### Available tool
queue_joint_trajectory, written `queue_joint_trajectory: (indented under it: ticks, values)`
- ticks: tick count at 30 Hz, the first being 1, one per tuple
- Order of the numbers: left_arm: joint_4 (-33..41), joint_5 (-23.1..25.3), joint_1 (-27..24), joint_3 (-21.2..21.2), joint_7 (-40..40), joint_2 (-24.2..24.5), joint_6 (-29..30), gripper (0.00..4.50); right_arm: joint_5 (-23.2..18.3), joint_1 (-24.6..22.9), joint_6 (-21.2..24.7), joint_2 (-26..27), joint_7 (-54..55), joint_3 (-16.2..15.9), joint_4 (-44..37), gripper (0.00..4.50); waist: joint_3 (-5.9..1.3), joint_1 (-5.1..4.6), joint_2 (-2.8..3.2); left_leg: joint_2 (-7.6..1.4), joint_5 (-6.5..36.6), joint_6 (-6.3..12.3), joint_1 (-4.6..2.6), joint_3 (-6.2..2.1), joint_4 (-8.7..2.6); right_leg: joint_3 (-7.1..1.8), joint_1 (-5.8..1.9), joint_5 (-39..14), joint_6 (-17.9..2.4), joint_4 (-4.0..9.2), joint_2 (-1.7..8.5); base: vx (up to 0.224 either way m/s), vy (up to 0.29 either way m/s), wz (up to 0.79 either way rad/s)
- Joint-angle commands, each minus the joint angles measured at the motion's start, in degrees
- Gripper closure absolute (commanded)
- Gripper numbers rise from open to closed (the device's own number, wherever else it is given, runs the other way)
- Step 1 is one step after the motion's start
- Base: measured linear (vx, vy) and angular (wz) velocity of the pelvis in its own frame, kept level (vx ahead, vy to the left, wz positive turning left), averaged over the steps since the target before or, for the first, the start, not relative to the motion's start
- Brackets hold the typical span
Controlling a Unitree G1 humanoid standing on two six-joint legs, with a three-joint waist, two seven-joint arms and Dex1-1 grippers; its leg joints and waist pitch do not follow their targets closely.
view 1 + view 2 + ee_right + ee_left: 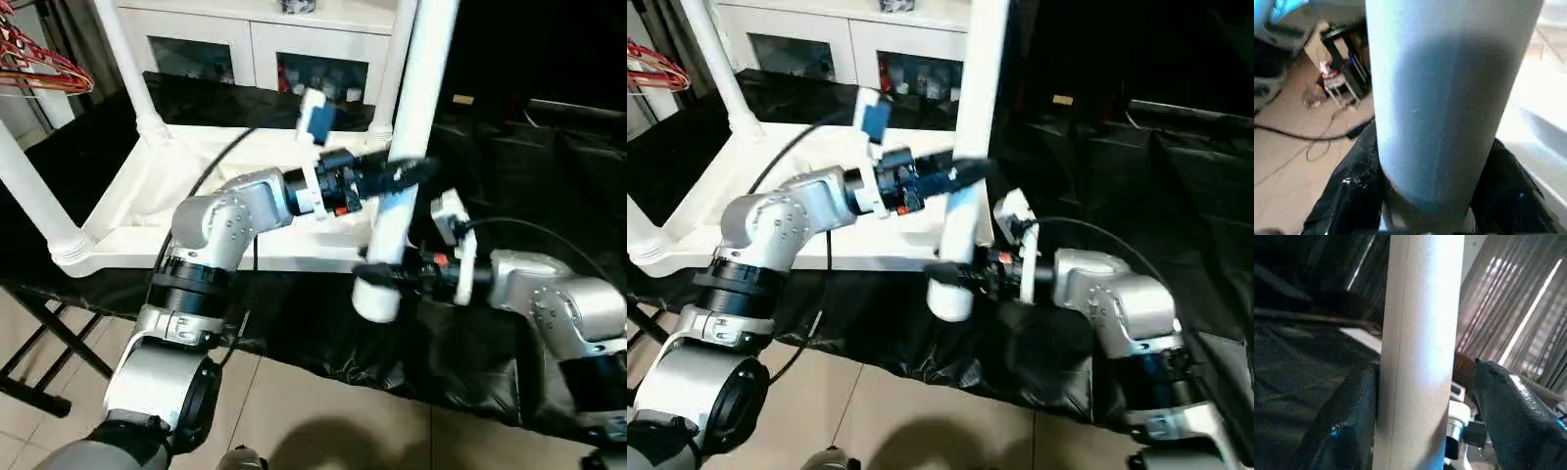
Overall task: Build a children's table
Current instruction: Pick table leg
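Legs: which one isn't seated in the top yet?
The leg held upright by the right gripper, below the open left one. The other legs stand in corner sockets.

A work surface draped in black cloth stands on a tan tiled floor. The white table top lies upside down on the cloth toward ten o'clock, its near edge by the cloth's front edge.

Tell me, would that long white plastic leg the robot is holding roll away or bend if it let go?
The long white round plastic leg would probably roll: its surface is smooth and round. It looks stiff, staying straight though gripped by the right tool at just one spot. Its bottom end hangs past the upside-down white tabletop, so it would likely drop.
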State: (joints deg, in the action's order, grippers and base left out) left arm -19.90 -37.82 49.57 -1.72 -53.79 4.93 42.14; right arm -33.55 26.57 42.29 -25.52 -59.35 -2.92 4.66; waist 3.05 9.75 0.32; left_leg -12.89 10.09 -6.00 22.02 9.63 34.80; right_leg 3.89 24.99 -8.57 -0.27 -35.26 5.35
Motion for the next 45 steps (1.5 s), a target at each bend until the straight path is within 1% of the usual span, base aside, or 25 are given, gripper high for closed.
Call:
queue_joint_trajectory:
  ticks: [1,2,4,5,7,8,10,12,16,17,20,23,27,29,31,35,36,37,38,39,41,42,43,44,45]
  values:
    - [1.5,-2.9,-0.4,-1.7,-1.7,-0.7,0.3,1.22,-2.3,0.4,0.9,-0.1,2.3,4.4,-0.8,2.61,-4.74,0.13,-1.03,0.82,6.5,2.59,-0.26,0.82,-3.34,-1.40,-4.51,-11.8,-10.9,3.60,1.80,0.000,0.000,0.00]
    - [0.8,-5.4,-0.4,-4.0,-1.7,-1.1,1.6,1.22,-4.4,0.2,1.5,0.5,3.0,6.5,-2.1,2.61,-4.79,0.24,-0.86,0.83,6.3,2.56,-0.25,0.80,-3.29,-1.42,-4.51,-11.4,-11.2,3.54,1.76,0.000,0.000,0.00]
    - [0.5,-7.7,-0.5,-5.9,-1.9,-1.2,3.1,1.22,-6.4,-0.1,1.9,1.0,3.6,8.4,-3.3,2.61,-4.82,0.36,-0.79,0.89,6.1,2.55,-0.27,0.83,-3.25,-1.39,-4.47,-10.6,-11.8,3.39,1.69,0.000,0.000,0.00]
    - [0.5,-7.8,-0.6,-6.0,-2.0,-1.2,3.2,1.22,-6.6,-0.1,1.9,1.0,3.6,8.6,-3.5,2.61,-4.79,0.34,-0.81,0.89,6.3,2.58,-0.27,0.82,-3.29,-1.36,-4.45,-10.7,-11.8,3.44,1.63,0.000,0.000,0.00]
    - [0.8,-9.0,-0.9,-6.6,-2.9,-1.0,3.8,1.22,-9.6,-0.3,2.7,1.7,4.6,11.5,-5.2,2.62,-4.77,0.25,-0.63,0.88,6.9,2.69,-0.33,0.79,-3.37,-1.29,-4.45,-11.4,-11.5,3.60,1.61,0.000,0.000,0.00]
    - [1.0,-9.3,-1.1,-6.8,-3.1,-1.0,4.0,1.22,-10.6,-0.4,3.1,1.9,5.0,12.4,-5.7,2.62,-4.80,0.22,-0.71,0.85,7.0,2.61,-0.32,0.78,-3.36,-1.29,-4.48,-11.6,-11.3,3.59,1.62,0.000,0.000,0.00]
    - [1.5,-9.7,-1.3,-6.8,-3.5,-0.9,4.2,1.22,-10.8,-0.5,3.0,1.9,5.8,13.2,-6.1,2.62,-4.76,0.22,-0.63,0.83,6.9,2.39,-0.32,0.77,-3.44,-1.30,-4.48,-12.0,-10.9,3.69,1.64,0.000,0.000,0.00]
    - [3.5,-11.3,-2.0,-6.8,-5.0,-0.7,5.5,1.22,-10.1,-0.7,2.3,1.7,8.1,14.6,-6.1,2.62,-4.72,0.22,-0.65,0.78,6.7,1.73,-0.30,0.73,-3.54,-1.31,-4.50,-12.3,-10.9,3.61,1.79,0.000,0.000,0.00]
    - [8.5,-16.6,-3.2,-7.3,-6.4,-0.9,9.5,1.22,-5.3,-1.2,-0.6,1.9,15.1,16.2,-3.4,2.62,-4.70,0.08,-0.67,0.80,7.1,0.66,-0.35,0.85,-3.55,-1.34,-4.35,-13.3,-10.7,3.69,1.81,0.000,0.000,0.00]
    - [9.3,-17.5,-3.4,-7.5,-6.3,-1.1,10.2,1.22,-4.0,-1.1,-1.2,2.2,17.0,16.4,-2.3,2.62,-4.61,-0.03,-0.69,0.91,7.2,0.13,-0.31,0.91,-3.59,-1.30,-4.26,-14.0,-10.6,3.82,1.78,0.000,0.000,0.00]
    - [10.2,-18.5,-3.7,-7.6,-5.4,-1.6,11.1,1.22,-0.1,-1.1,-3.2,2.4,22.1,16.1,0.5,2.62,-4.54,-0.14,-0.66,1.07,7.7,0.15,-0.30,0.97,-3.58,-1.29,-4.32,-15.1,-9.7,4.05,1.61,0.000,0.000,0.00]
    - [9.9,-18.5,-3.6,-7.9,-4.0,-2.0,11.2,1.22,1.3,-1.1,-4.2,2.7,24.2,16.0,1.6,2.62,-4.54,-0.31,-0.67,1.14,7.8,0.28,-0.30,0.97,-3.62,-1.26,-4.39,-16.0,-8.3,4.25,1.47,0.000,0.000,0.00]
    - [5.3,-19.0,-1.9,-11.6,4.0,-4.4,10.4,1.22,3.3,-0.7,-5.8,4.8,29.3,16.3,2.9,2.62,-4.56,-0.50,-0.65,1.31,7.6,0.34,-0.13,1.01,-3.52,-1.21,-4.36,-15.1,-8.1,4.33,1.27,0.000,0.000,0.00]
    - [4.5,-19.0,-1.6,-11.9,5.3,-4.6,10.3,1.22,3.7,-0.7,-6.1,5.1,29.8,16.2,3.1,2.62,-4.63,-0.50,-0.74,1.36,8.0,0.31,-0.26,0.96,-3.57,-1.13,-4.43,-16.2,-7.3,4.41,1.26,0.000,0.000,0.00]
    - [3.4,-18.8,-1.5,-12.6,7.4,-4.9,9.6,1.22,4.6,-0.7,-6.7,5.7,30.9,16.0,3.5,2.62,-4.66,-0.59,-0.70,1.28,7.2,0.30,-0.18,0.89,-3.64,-1.19,-4.49,-14.5,-7.4,4.26,1.24,0.000,0.000,0.00]
    - [2.7,-11.4,-2.2,-8.3,8.5,-3.1,6.4,1.22,5.5,-0.8,-7.5,6.4,31.8,15.0,3.4,2.62,-4.72,-0.78,-0.65,1.09,6.8,0.79,-0.31,0.76,-3.80,-1.24,-4.51,-12.9,-7.1,4.16,1.26,0.000,0.000,0.00]
    - [2.8,-4.6,-3.3,-3.2,7.1,-1.0,1.7,1.22,6.3,-0.9,-8.0,6.5,32.1,14.3,3.2,2.62,-4.69,-0.88,-0.62,1.09,6.7,0.81,-0.30,0.76,-3.85,-1.27,-4.51,-12.5,-7.0,4.16,1.25,0.000,0.000,0.00]
    - [2.8,-0.9,-3.9,-0.3,6.3,0.1,-1.3,1.22,6.8,-0.9,-8.3,6.4,32.2,13.9,3.1,2.62,-4.70,-0.86,-0.53,0.95,6.8,0.82,-0.39,0.63,-3.98,-1.26,-4.49,-12.9,-6.6,4.26,1.31,0.000,0.000,0.00]
    - [1.9,5.2,-4.6,4.6,4.4,2.3,-6.8,1.22,7.1,-0.8,-8.6,6.4,32.0,13.5,3.1,2.62,-4.69,-0.92,-0.59,0.94,6.7,0.93,-0.40,0.53,-4.16,-1.28,-4.52,-13.6,-5.2,4.61,1.42,0.000,0.000,0.00]
    - [1.0,8.4,-4.8,7.4,3.1,3.7,-9.9,1.22,7.5,-0.7,-8.8,6.3,32.0,13.2,3.2,2.62,-4.77,-1.10,-0.43,0.89,6.6,0.56,-0.42,0.67,-4.09,-1.39,-4.53,-13.0,-5.0,4.25,1.37,0.000,0.000,0.00]
    - [-0.3,11.2,-5.0,10.0,1.8,5.1,-12.8,1.22,7.9,-0.6,-9.1,6.3,32.0,12.9,3.3,2.62,-4.80,-1.18,-0.48,1.02,5.4,0.43,-0.33,0.66,-4.06,-1.50,-4.53,-11.3,-5.1,4.09,1.38,0.000,0.000,0.00]
    - [-3.6,15.5,-4.6,13.2,-0.3,7.4,-18.3,1.22,9.0,-0.6,-9.8,6.0,31.8,12.2,3.8,2.62,-4.83,-1.19,-0.76,1.08,5.1,0.37,-0.30,0.69,-4.05,-1.50,-4.60,-10.6,-5.5,4.11,1.45,0.000,0.000,0.00]
    - [-4.3,16.3,-4.4,13.8,-0.7,7.8,-19.5,1.22,9.3,-0.6,-10.0,6.0,31.7,12.0,3.9,2.62,-4.86,-1.20,-0.60,1.04,5.2,0.21,-0.38,0.71,-4.04,-1.52,-4.55,-10.5,-5.6,3.93,1.44,0.000,0.000,0.00]
    - [-7.2,20.8,-4.2,17.1,-2.7,9.5,-25.3,1.22,9.5,-0.5,-10.3,6.1,31.7,11.9,4.3,2.62,-4.86,-1.18,-0.56,1.00,5.4,0.10,-0.46,0.64,-4.11,-1.55,-4.52,-10.1,-6.2,3.88,1.58,0.000,0.000,0.00]
    - [-8.8,22.4,-4.0,18.3,-3.3,10.0,-27.1,1.22,9.9,-0.5,-10.6,6.0,31.6,11.7,4.6,2.62,-4.84,-1.36,-0.57,1.00,5.7,-0.06,-0.40,0.73,-4.10,-1.61,-4.57,-10.2,-6.3,3.77,1.55,0.000,0.000,0.00]
